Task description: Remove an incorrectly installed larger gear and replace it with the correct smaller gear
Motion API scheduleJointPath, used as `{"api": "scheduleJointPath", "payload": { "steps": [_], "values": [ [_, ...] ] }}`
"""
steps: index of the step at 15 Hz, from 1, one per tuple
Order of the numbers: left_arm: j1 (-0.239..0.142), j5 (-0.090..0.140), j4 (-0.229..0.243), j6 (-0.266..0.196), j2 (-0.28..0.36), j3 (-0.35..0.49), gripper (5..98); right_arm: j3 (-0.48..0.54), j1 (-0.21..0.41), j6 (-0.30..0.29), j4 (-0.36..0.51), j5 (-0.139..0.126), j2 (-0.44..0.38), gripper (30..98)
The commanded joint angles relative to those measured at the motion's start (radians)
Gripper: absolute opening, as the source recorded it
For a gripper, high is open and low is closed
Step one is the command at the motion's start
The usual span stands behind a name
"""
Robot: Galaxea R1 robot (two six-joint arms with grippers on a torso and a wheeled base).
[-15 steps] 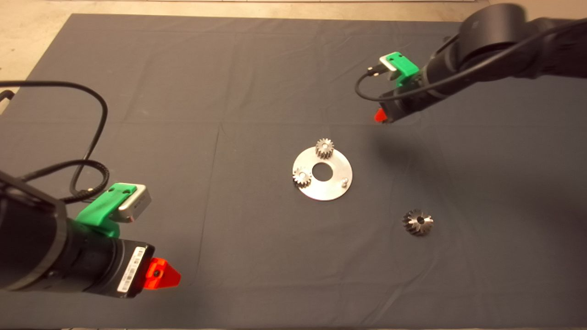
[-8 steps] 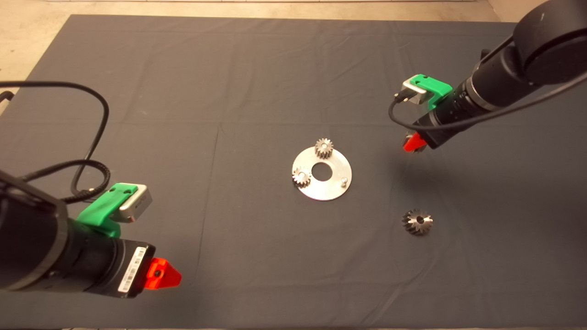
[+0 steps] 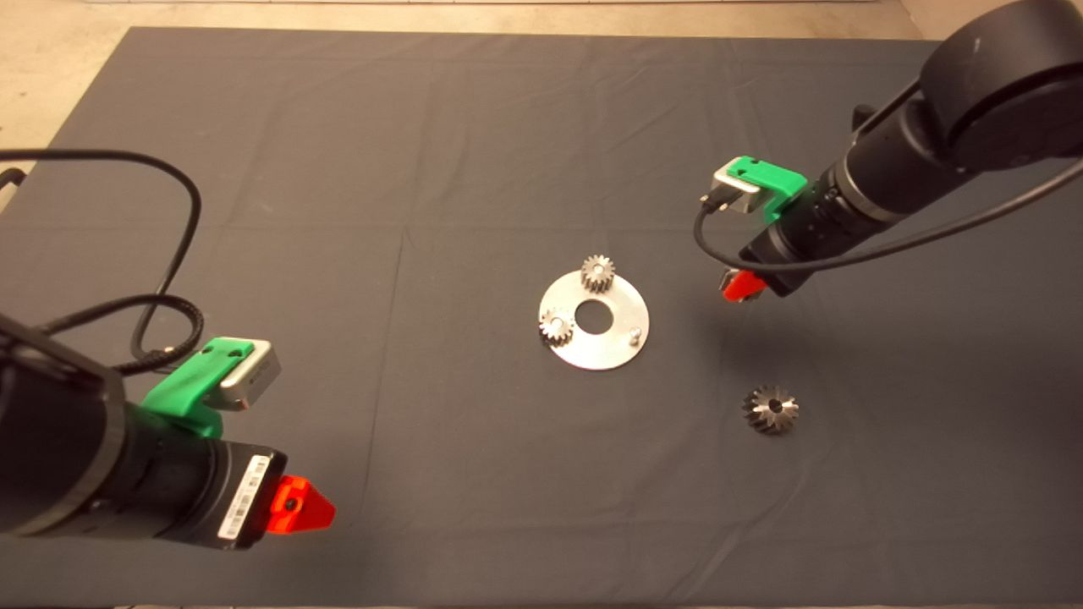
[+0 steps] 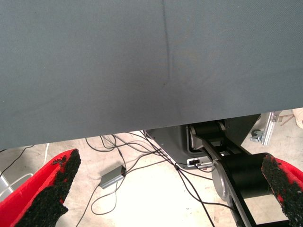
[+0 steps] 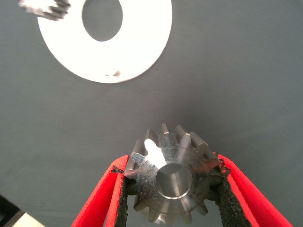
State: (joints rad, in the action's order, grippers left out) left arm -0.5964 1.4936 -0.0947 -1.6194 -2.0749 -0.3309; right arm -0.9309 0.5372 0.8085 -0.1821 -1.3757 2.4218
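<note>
While the smaller gear (image 5: 171, 178) is pinched by the right hand (image 3: 741, 286), bore misalignment with the plate's pin (image 3: 634, 335) risks jamming; left hand (image 4: 165, 189) is parked open.

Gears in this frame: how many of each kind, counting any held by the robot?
Small gears on the round plate: 2
Smaller gear held in the right gripper: 1
Larger gear lying on the mat: 1
Total: 4
</note>
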Motion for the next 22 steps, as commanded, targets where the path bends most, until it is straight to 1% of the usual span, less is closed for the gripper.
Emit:
{"api": "scheduleJointPath", "payload": {
  "steps": [1, 3, 5, 6, 7, 8, 10, 12, 13, 14, 15, 16, 19, 21, 22],
  "values": [
    [-0.007, 0.004, 0.015, -0.008, 0.000, 0.015, 98.3, -0.014, 0.021, -0.002, 0.018, 0.008, 0.062, 41.5],
    [-0.007, 0.004, 0.015, -0.008, 0.000, 0.015, 98.3, -0.030, 0.011, 0.001, 0.013, 0.009, 0.069, 41.5],
    [-0.007, 0.004, 0.015, -0.008, 0.000, 0.015, 98.3, -0.026, -0.009, 0.013, -0.043, 0.008, 0.070, 41.5],
    [-0.007, 0.004, 0.015, -0.009, 0.000, 0.015, 98.3, -0.026, -0.014, 0.032, -0.072, 0.004, 0.073, 41.5],
    [-0.007, 0.004, 0.015, -0.008, 0.000, 0.015, 98.3, -0.023, -0.020, 0.067, -0.106, 0.001, 0.076, 41.5],
    [-0.007, 0.004, 0.015, -0.009, 0.002, 0.015, 98.2, -0.023, -0.022, 0.084, -0.128, 0.001, 0.084, 41.5],
    [-0.007, 0.004, 0.015, -0.008, 0.002, 0.015, 98.3, -0.023, -0.027, 0.089, -0.149, -0.002, 0.106, 41.5],
    [-0.007, 0.004, 0.015, -0.008, 0.002, 0.015, 98.3, -0.028, -0.040, 0.120, -0.171, -0.004, 0.124, 41.5],
    [-0.007, 0.004, 0.015, -0.008, 0.002, 0.015, 98.2, -0.026, -0.052, 0.129, -0.195, -0.011, 0.132, 41.5],
    [-0.007, 0.004, 0.015, -0.008, 0.002, 0.015, 98.3, -0.025, -0.079, 0.138, -0.227, -0.051, 0.146, 41.5],
    [-0.007, 0.004, 0.015, -0.008, 0.002, 0.015, 98.2, -0.026, -0.086, 0.139, -0.243, -0.081, 0.159, 41.5],
    [-0.007, 0.004, 0.015, -0.008, 0.002, 0.015, 98.3, -0.024, -0.090, 0.150, -0.247, -0.088, 0.164, 41.5],
    [-0.007, 0.004, 0.015, -0.008, 0.002, 0.015, 98.3, -0.018, -0.095, 0.177, -0.251, -0.088, 0.165, 41.5],
    [-0.007, 0.004, 0.015, -0.008, 0.002, 0.015, 98.3, 0.006, -0.108, 0.228, -0.290, -0.089, 0.168, 41.5],
    [-0.007, 0.004, 0.015, -0.008, 0.002, 0.015, 98.3, 0.015, -0.109, 0.243, -0.307, -0.089, 0.168, 41.5]
  ]
}}
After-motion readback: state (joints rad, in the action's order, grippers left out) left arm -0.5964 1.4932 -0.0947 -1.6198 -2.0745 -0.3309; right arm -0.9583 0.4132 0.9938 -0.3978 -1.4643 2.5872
